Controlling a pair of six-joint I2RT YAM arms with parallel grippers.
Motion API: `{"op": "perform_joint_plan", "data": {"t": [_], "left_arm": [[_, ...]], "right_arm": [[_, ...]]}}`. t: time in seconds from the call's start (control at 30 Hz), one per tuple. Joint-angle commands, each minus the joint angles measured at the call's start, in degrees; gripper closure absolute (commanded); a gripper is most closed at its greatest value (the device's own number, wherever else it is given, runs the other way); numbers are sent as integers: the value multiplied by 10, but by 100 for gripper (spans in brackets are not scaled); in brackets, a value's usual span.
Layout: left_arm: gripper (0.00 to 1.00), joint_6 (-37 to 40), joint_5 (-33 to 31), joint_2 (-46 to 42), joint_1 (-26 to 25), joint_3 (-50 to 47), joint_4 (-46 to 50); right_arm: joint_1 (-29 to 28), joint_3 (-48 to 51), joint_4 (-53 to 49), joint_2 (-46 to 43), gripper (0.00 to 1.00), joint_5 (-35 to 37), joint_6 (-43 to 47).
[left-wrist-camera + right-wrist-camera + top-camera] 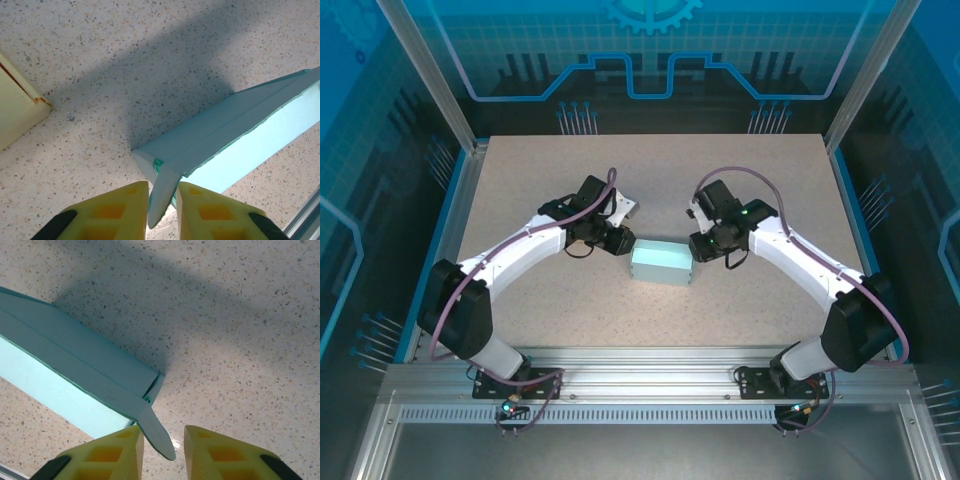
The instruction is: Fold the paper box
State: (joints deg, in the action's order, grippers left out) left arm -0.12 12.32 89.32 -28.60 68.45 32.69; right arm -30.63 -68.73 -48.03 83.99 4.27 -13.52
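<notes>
1. One pale teal paper box (660, 263) lies near the middle of the table (520, 180).
2. Left pincer (163, 187) is at its left end, jaws close around the left flap (161, 197); whether they pinch it, I cannot tell.
3. Right pincer (163, 431) is at its right end, jaws apart astride the right flap (156, 432).

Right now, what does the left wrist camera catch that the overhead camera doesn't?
Left wrist camera: a close-up of the left gripper, its yellow fingers either side of the end flap. Overhead camera: the whole left arm and right arm, the right gripper at the other end of the paper box, and the metal frame. Shared: the teal paper box on the speckled table.
</notes>
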Motion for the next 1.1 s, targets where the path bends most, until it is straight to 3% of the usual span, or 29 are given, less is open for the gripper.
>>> {"op": "perform_joint_plan", "data": {"t": [0.0,0.3,0.6,1.07], "left_arm": [[82,-10,26,8,2,16,1],[96,-56,33,4,-12,13,-2],[100,-151,-1,-19,-55,-33,-72],[100,-193,-72,-65,-78,-109,-130]], "right_arm": [[-12,-9,10,5,78,-20,-7],[-20,-7,26,4,99,-30,-41],[-43,23,111,-7,100,-43,-139],[-79,42,141,-15,100,3,-172]]}}
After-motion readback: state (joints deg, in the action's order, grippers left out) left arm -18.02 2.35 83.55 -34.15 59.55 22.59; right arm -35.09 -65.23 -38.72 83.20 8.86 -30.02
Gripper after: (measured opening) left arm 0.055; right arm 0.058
